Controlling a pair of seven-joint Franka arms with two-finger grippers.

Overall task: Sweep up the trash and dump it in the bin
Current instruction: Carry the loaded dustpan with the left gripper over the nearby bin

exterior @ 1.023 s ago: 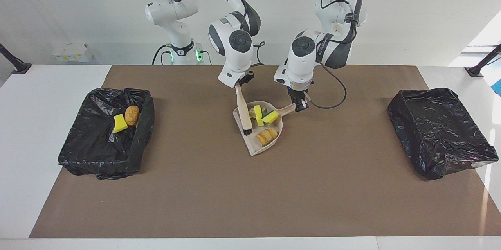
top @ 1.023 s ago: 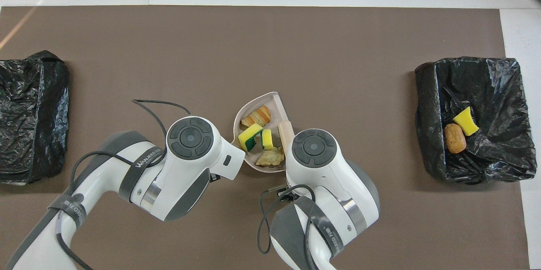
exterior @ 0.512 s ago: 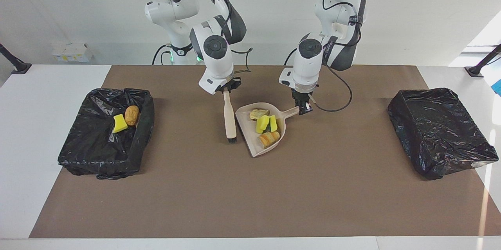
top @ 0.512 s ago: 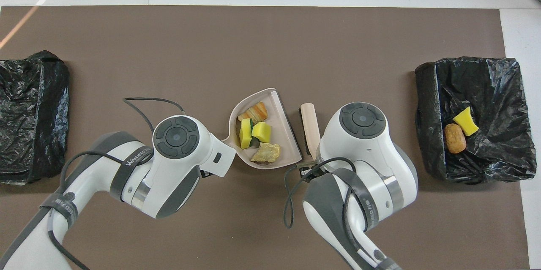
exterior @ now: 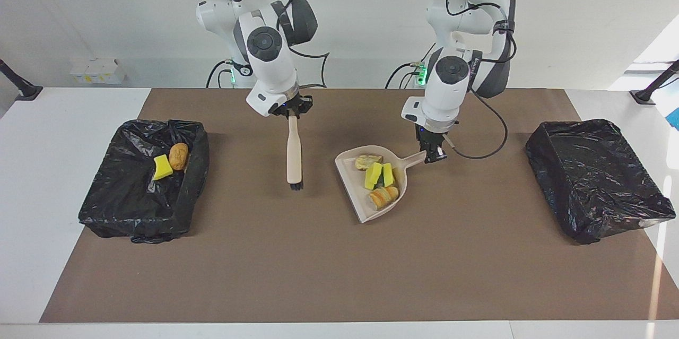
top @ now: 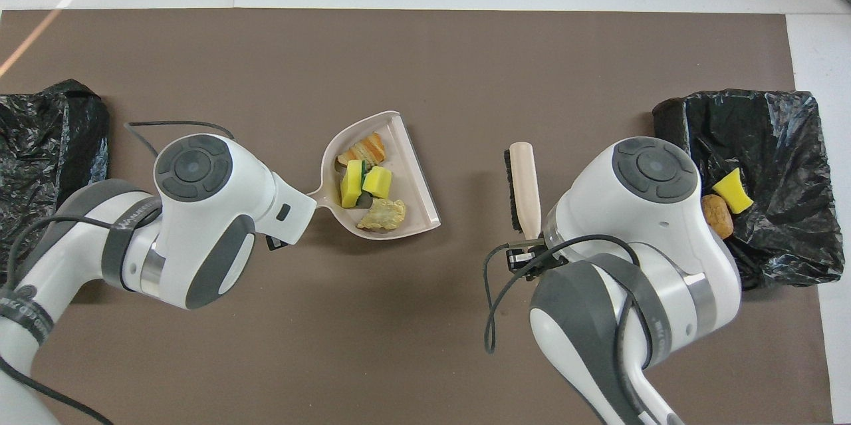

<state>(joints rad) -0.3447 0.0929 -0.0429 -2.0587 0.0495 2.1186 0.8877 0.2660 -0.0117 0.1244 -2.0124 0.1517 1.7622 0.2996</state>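
My left gripper point(exterior: 432, 154) is shut on the handle of the beige dustpan point(exterior: 359, 197), near the middle of the mat. In the pan lie a pale lump point(exterior: 367, 161), two yellow sponge chunks point(exterior: 373, 175) and a bread-like roll point(exterior: 383, 196). The pan point(top: 413, 179) and its trash also show in the overhead view. My right gripper point(exterior: 290, 111) is shut on the handle of the brush point(exterior: 294, 156), which hangs bristles down beside the pan, apart from it. The black-lined bin point(exterior: 106, 206) at the right arm's end holds a yellow sponge point(exterior: 162, 167) and a brown roll point(exterior: 179, 156).
A second black-lined bin point(exterior: 594, 174) stands at the left arm's end of the table, with nothing visible inside it. The brown mat point(exterior: 339, 275) covers the table between the bins. The left arm's cable loops beside the dustpan handle.
The arms have moved apart. The brush has left the dustpan and gone toward the right arm's end. The dustpan with its trash has shifted toward the left arm's end.
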